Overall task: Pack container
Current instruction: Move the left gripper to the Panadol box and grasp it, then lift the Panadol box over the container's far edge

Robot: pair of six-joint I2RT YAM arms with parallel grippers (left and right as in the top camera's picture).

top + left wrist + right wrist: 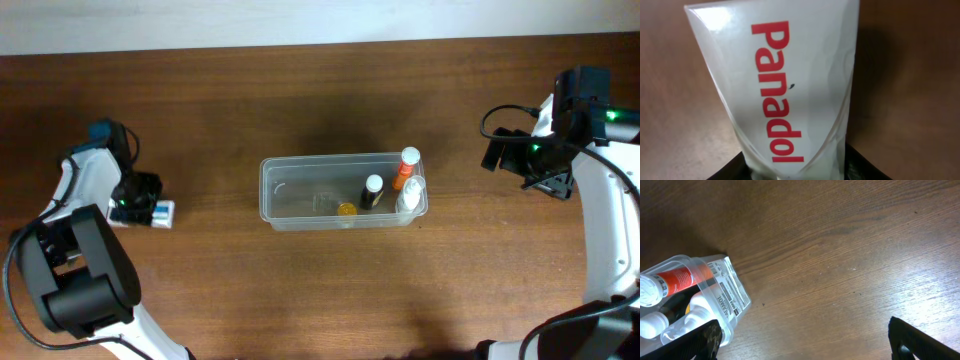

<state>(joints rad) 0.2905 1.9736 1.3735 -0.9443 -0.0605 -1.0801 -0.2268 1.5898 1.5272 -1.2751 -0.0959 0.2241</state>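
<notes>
The clear plastic container stands at the table's middle and holds an orange-and-white tube, a dark bottle with a white cap, a white bottle and a small yellow-capped item. Its corner shows in the right wrist view. My left gripper is at the far left, shut on a white Panadol box. The box fills the left wrist view, between the jaws. My right gripper is open and empty at the far right, apart from the container.
Bare brown wooden table lies all around the container. The table's far edge runs along the top of the overhead view. The arm bases stand at the lower left and lower right.
</notes>
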